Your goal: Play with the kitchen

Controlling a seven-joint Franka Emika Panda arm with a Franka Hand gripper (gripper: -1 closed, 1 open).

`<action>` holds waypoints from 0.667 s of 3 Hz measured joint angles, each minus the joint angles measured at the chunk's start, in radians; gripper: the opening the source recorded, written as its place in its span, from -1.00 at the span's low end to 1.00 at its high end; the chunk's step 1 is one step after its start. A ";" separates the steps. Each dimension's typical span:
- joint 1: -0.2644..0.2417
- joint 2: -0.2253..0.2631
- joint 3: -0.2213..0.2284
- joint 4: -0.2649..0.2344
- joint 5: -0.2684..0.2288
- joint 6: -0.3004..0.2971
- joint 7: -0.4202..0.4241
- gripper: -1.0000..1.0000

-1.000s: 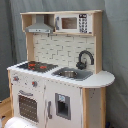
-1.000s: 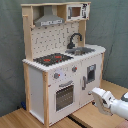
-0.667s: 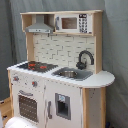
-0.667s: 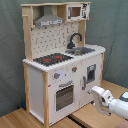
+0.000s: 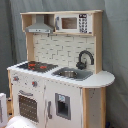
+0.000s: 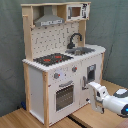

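While arm reaches level toward kitchen [image 6: 55, 75] front, gripper [image 6: 94, 93] hovers near right door; finger opening unclear.

Open floor before kitchen [image 6: 60, 75]; claw [image 6: 93, 92] near door.

The kitchen [image 6: 55, 70] looks matt white-painted and pale bare wood.

One kitchen [image 6: 60, 65], one faucet [image 5: 85, 58], one sink [image 5: 72, 73], one oven door [image 6: 64, 96], two red knobs [image 6: 56, 76], one end effector [image 6: 96, 93]
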 joint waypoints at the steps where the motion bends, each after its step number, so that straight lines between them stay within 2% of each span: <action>1: -0.073 -0.002 -0.015 0.002 0.000 0.064 0.040 1.00; 2: -0.129 -0.008 -0.022 0.011 0.000 0.156 0.051 1.00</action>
